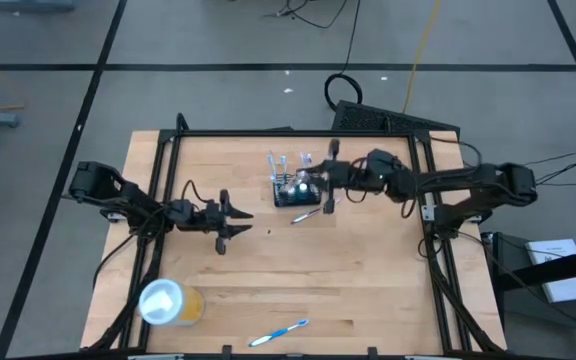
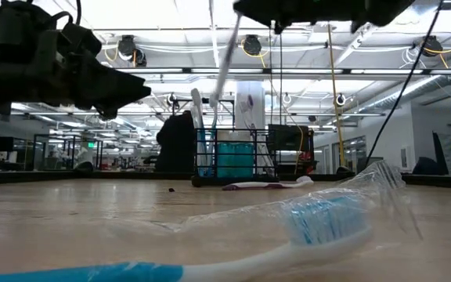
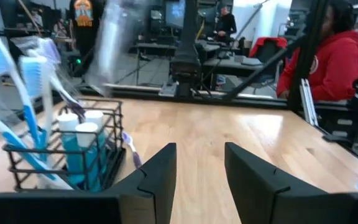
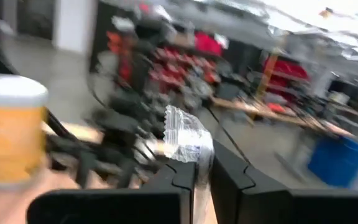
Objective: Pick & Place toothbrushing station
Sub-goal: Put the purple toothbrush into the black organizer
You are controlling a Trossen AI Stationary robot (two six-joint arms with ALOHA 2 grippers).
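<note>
The black wire-mesh toothbrushing station (image 1: 293, 192) stands on the table toward the far edge, with blue-and-white toothbrushes and tubes upright in it. It also shows in the low view (image 2: 233, 160) and the left wrist view (image 3: 61, 149). My right gripper (image 1: 320, 183) is just right of and above it, shut on a plastic-wrapped toothbrush (image 2: 224, 63). My left gripper (image 1: 236, 218) is open and empty, left of the station, its fingers (image 3: 160, 171) pointing toward it. A purple toothbrush (image 1: 306, 213) lies flat on the table beside the station's near side. My right gripper pinches the wrapped toothbrush between its two fingers, which lie across the shaft. The crinkled plastic end (image 4: 188, 140) sticks out past the fingers. The shaft (image 2: 221, 70) slants down from the gripper toward the station, clear of the table. Whether its lower end touches the station I cannot tell.
A yellow cup with a white lid (image 1: 168, 300) stands at the near left. A blue toothbrush in clear plastic (image 1: 278, 332) lies by the near edge, close to the low camera (image 2: 312, 227). A person in a red top (image 3: 328, 56) is beyond the table.
</note>
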